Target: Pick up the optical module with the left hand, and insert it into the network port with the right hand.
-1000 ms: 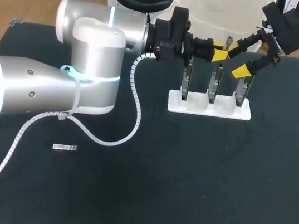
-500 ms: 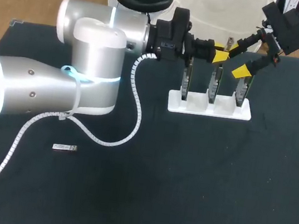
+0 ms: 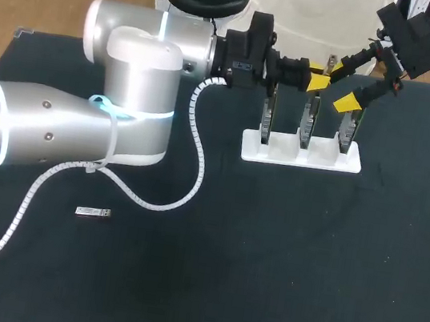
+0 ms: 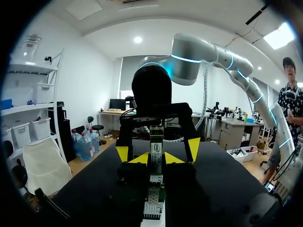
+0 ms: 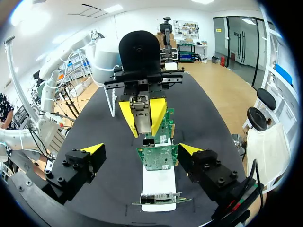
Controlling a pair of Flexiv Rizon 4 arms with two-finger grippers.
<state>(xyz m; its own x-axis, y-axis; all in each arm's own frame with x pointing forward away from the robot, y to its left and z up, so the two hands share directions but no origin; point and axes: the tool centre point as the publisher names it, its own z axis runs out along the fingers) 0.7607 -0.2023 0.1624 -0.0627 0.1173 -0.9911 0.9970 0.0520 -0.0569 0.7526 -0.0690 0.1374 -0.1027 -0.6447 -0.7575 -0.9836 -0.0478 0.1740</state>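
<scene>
Left end effector [image 4: 156, 161] is gripping the module [image 5: 142, 113] over the cards [image 5: 156, 158], long axis roughly upright, lower end pointing down. Right end effector [image 5: 141, 150] is hanging opposite, wide open, empty.

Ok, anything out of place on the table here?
One thing: a small silver module lies loose on the mat, well away from the white stand, though the left gripper holds another module. Nothing tipped or spilled.

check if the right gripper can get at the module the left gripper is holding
Probably yes: the right gripper is open and faces the module, held out by the left gripper straight ahead; the green cards seem to sit below that line.
</scene>
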